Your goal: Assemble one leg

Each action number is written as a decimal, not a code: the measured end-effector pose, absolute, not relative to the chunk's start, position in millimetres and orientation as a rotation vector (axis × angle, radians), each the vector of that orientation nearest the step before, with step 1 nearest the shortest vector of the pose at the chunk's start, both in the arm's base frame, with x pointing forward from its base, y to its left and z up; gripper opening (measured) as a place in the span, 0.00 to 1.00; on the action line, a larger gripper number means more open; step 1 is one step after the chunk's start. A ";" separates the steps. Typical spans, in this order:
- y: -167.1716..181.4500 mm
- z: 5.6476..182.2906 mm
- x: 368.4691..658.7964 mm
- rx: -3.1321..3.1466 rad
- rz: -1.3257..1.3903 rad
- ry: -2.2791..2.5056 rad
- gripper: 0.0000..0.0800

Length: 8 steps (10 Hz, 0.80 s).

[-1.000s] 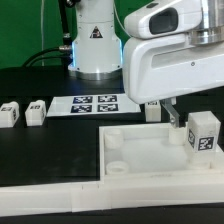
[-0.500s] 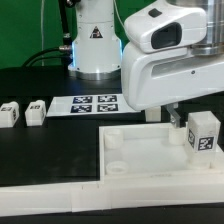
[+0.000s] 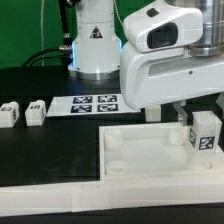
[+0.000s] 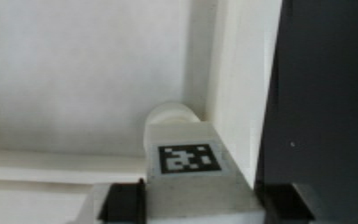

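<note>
Claw [image 4: 204, 203] clamped on leg [image 3: 205, 134]. Leg upright at right edge of exterior view, in tabletop tray [image 3: 140, 172] corner.

My call for this step: keep leg vertical, turn it to screw it in at corner.

Count:
- Three legs certain: held one, far-left leg [image 3: 10, 113], neighbour leg [image 3: 36, 111], both loose on desk [image 3: 40, 150].
- Half-hidden block [image 3: 152, 112] behind arm, probably a fourth.
- One tray.
- One marker board [image 3: 97, 103].
</note>
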State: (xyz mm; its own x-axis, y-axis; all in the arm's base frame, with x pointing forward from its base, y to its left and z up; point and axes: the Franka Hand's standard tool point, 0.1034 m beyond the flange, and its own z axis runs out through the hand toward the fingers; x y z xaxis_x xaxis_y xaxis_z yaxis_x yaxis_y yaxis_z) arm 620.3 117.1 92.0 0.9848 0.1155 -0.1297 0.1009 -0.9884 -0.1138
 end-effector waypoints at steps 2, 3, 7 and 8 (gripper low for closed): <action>114.4 91.0 623.1 -3.023 0.147 0.134 0.37; 112.9 90.8 619.9 -2.978 0.138 0.441 0.37; 115.3 90.9 622.5 -2.648 0.200 1.278 0.37; 116.2 90.9 623.0 -2.588 0.209 1.406 0.37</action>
State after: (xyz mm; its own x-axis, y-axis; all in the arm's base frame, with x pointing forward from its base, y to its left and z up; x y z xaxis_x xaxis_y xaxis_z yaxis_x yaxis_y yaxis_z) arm 623.0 116.2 90.9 0.5409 -0.8139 -0.2122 -0.8404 -0.5330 -0.0977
